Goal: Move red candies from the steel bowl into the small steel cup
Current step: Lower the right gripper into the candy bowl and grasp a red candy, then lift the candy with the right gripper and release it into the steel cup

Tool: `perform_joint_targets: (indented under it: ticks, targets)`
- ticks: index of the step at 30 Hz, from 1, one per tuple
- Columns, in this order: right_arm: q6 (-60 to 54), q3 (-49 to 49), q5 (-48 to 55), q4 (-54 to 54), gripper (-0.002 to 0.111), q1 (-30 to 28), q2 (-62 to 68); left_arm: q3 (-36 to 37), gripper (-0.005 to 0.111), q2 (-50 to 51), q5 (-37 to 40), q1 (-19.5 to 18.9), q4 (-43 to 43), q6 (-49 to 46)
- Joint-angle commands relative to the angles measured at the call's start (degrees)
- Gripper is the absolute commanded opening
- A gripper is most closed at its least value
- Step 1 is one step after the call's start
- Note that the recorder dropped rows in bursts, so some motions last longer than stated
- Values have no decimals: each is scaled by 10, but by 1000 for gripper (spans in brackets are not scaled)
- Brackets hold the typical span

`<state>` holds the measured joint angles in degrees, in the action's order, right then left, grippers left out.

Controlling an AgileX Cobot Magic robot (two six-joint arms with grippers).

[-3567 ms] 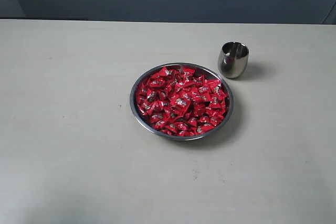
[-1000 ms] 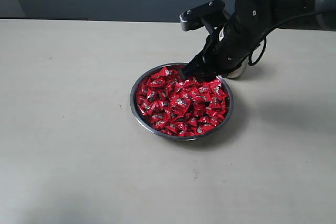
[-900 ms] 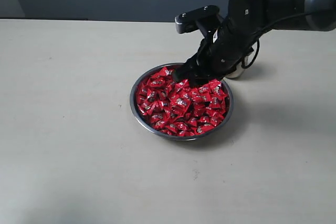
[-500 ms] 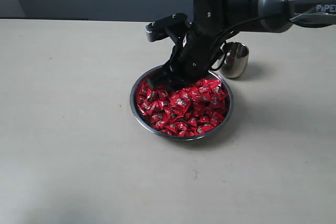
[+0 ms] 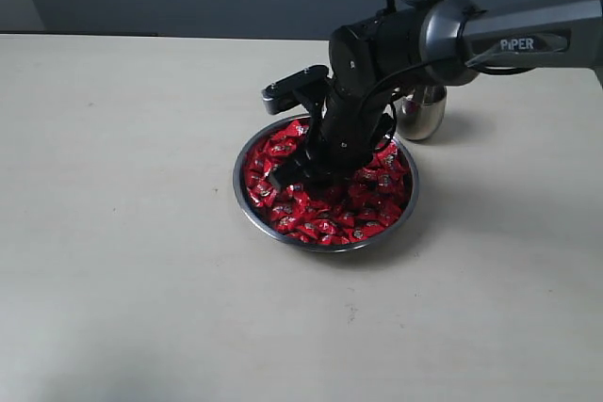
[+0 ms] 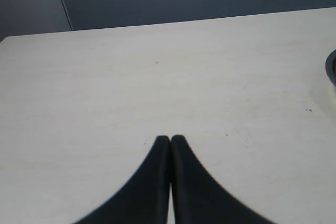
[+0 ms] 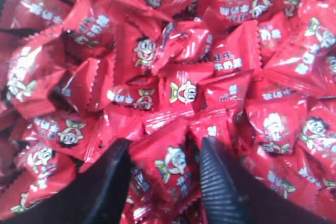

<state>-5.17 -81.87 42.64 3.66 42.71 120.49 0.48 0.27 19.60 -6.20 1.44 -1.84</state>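
Red candies [image 5: 363, 209] fill the steel bowl [image 5: 241, 197] in a heaped layer, and the bowl sits near the middle of the pale table [image 5: 122, 138]. The small steel cup [image 5: 421, 113] stands upright just beside the bowl's far right rim, its mouth hidden behind the dark arm. The right gripper [image 5: 303, 179] reaches across from the right and points down into the left half of the heap, fingertips sunk among the wrappers. Seen from the right wrist, the right gripper [image 7: 165, 145] has its jaws partly open – and closing – with the ribbed inner face of one finger [image 7: 215, 182] showing. One candy [image 7: 170, 163] lies in the gap between the two tips, and both fingers touch the wrappers packed around them, yet the jaws press on nothing and no candy is lifted clear of the pile. Each wrapper carries a small cartoon face and white lettering. The left gripper [image 6: 170, 139] hangs over bare table well to the left, its two dark fingers pressed together along their length and empty – only a sliver of the bowl's rim [image 6: 331, 66] shows at the edge of that view.
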Motion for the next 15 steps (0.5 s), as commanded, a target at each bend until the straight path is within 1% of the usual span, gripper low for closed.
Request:
perform_joint_targets:
  ticks: [1, 3, 5, 7, 8, 9, 10, 11, 15]
  targets:
    - [-5, -4, -11, -6, 41, 1, 0, -5, 0, -3, -5, 0, 1, 2]
    - [-6, -4, -11, -6, 41, 1, 0, -5, 0, -3, -5, 0, 1, 2]
    - [-6, -4, -10, -7, 37, 1, 0, -5, 0, -3, -5, 0, 1, 2]
    - [-6, -4, -10, -8, 27, 1, 0, -5, 0, -3, -5, 0, 1, 2]
    - [-6, -4, -9, -12, 18, 1, 0, -5, 0, -3, -5, 0, 1, 2]
    - [-6, -4, -9, -18, 13, 1, 0, -5, 0, -3, -5, 0, 1, 2]
    - [-6, -4, -9, -29, 4, 1, 0, -5, 0, -3, -5, 0, 1, 2]
    - [-6, -4, -9, -32, 0, 1, 0, -5, 0, -3, -5, 0, 1, 2]
    - [-6, -5, 2, -32, -1, 1, -3, -5, 0, -3, -5, 0, 1, 2]
